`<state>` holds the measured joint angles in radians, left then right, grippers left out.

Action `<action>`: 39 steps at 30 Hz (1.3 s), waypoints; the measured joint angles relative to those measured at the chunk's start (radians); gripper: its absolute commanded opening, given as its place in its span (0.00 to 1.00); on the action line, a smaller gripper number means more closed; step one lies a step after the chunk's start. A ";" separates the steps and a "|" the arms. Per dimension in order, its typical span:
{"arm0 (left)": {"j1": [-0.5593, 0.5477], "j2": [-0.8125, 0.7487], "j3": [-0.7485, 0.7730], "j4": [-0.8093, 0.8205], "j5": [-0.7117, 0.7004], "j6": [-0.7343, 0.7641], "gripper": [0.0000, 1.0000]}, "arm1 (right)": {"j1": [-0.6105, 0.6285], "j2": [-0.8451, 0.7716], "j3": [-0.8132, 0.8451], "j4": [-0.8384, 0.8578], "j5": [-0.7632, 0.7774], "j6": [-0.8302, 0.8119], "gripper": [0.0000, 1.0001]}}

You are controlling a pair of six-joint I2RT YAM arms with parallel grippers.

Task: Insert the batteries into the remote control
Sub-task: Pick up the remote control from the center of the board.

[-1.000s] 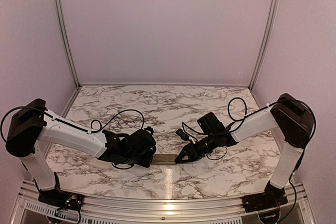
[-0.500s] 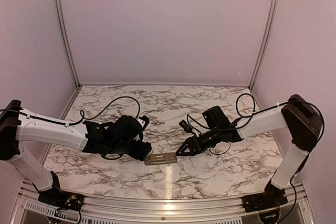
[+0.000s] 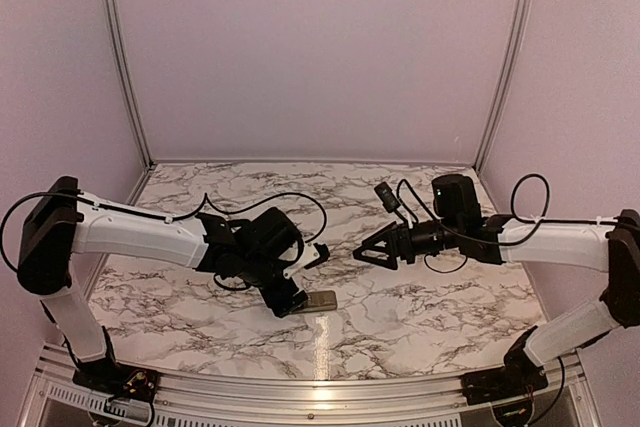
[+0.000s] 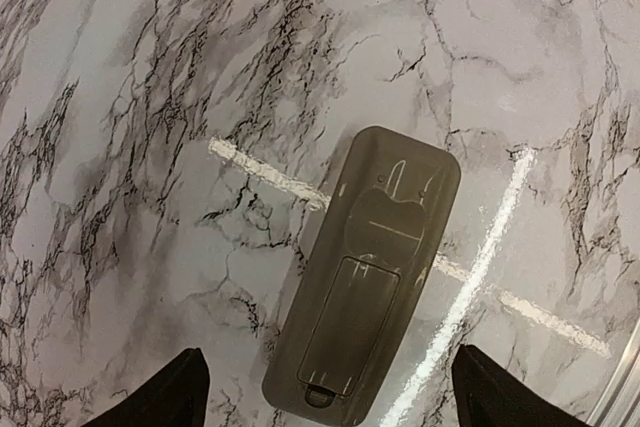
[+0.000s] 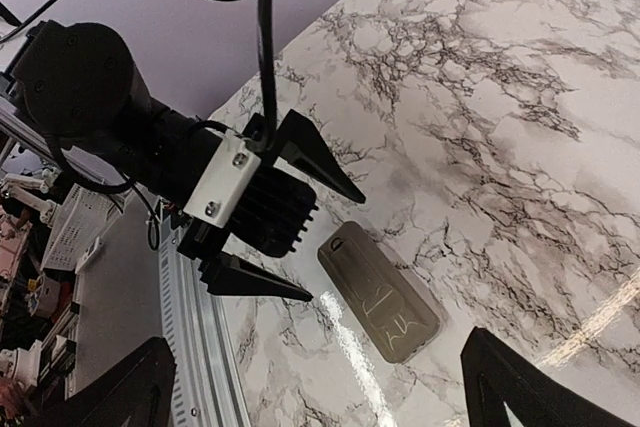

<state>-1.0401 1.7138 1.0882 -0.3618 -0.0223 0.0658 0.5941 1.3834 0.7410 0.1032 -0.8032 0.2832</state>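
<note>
The remote control (image 4: 365, 317) lies face down on the marble table, its grey-tan back up and the battery cover (image 4: 350, 332) seated in its recess. It also shows as the remote control (image 5: 380, 292) in the right wrist view and as the remote control (image 3: 322, 299) from above, partly under the left arm. My left gripper (image 4: 330, 392) hovers above its cover end, open, the jaws wide on either side and touching nothing. My right gripper (image 3: 362, 254) is open and stands well off to the remote's right, raised. No batteries are in view.
The table's near metal rail (image 5: 190, 317) runs on the near side of the remote. In the right wrist view the left gripper (image 5: 336, 247) hangs beside the remote. Pale booth walls with metal posts (image 3: 120, 57) enclose the table.
Both grippers, partly closed at the remote's two ends a second ago, have opened and let go. The right arm pulled back to the right and up. The left gripper lifted over the remote.
</note>
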 measured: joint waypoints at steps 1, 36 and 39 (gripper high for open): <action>0.000 0.027 0.023 -0.020 0.004 0.023 0.81 | 0.000 -0.013 -0.006 0.004 0.001 -0.001 0.98; 0.066 -0.180 -0.066 0.167 0.222 0.038 0.26 | -0.019 -0.189 -0.079 0.223 -0.051 0.083 0.95; 0.067 -0.266 -0.113 0.297 0.267 -0.009 0.26 | -0.007 -0.189 -0.051 0.260 -0.064 0.098 0.95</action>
<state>-0.9730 1.4479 0.9749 -0.0647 0.2451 0.0570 0.5873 1.1946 0.6895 0.3634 -0.8677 0.3809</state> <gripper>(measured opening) 0.514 0.953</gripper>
